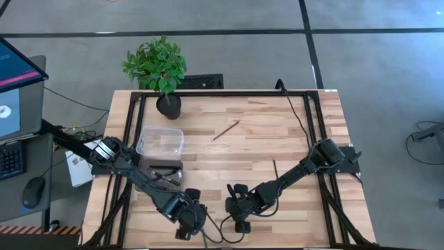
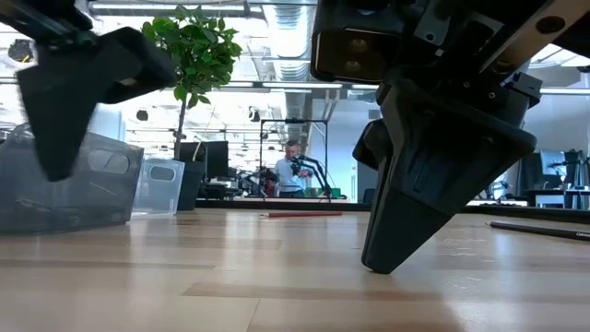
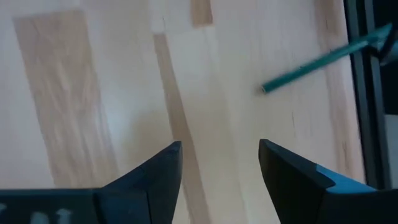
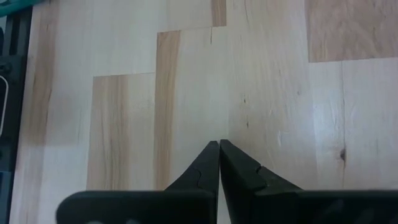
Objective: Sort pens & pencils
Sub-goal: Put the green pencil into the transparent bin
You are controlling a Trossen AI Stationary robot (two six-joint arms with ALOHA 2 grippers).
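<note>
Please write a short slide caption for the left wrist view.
Open left tool above bare wooden table, green pencil ahead.

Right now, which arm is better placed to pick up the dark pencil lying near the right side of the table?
The right, I think. The dark pencil lies beside the right arm's forearm, nearer the right gripper, though its fingers are shut and must open. The left gripper is open but farther off.

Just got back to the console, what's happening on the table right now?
Neither arm holds anything. The left gripper hangs open over bare wood at the table's near edge, with a green pencil lying ahead of it. The right gripper sits shut and empty beside it. A brown pencil lies loose mid-table, right of the clear bin.
</note>
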